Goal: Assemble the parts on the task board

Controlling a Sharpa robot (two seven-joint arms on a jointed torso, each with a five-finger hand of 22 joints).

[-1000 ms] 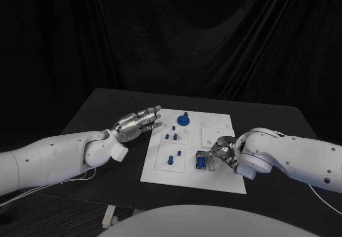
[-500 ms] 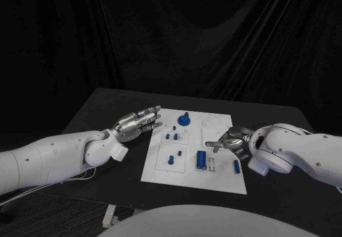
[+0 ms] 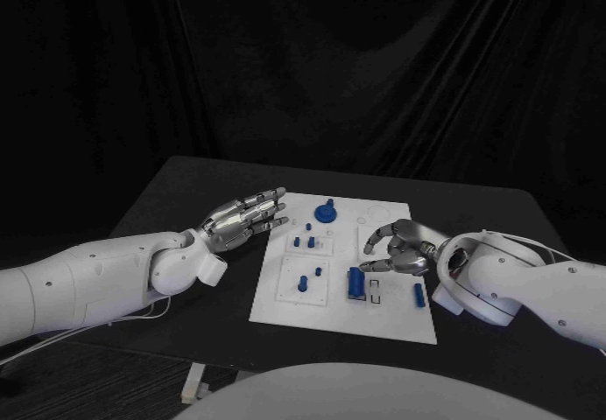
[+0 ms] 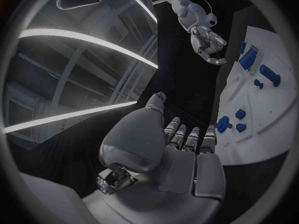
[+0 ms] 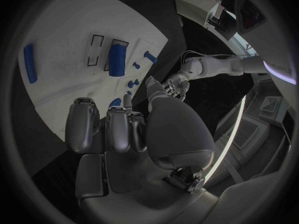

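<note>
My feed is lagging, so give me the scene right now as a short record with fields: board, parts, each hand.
board: white task board flat in the middle of the black table
parts: blue cylinder lying in a slot near the front; slim blue bar lying to its right; blue knob at the far end; small blue pegs between
left hand: left hand off the board's left edge, fingers spread, holding nothing
right hand: right hand above the board's right side, fingers curled loosely, holding nothing

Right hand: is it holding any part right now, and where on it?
Nothing is held. The right hand hangs over the task board, fingers apart.
</note>
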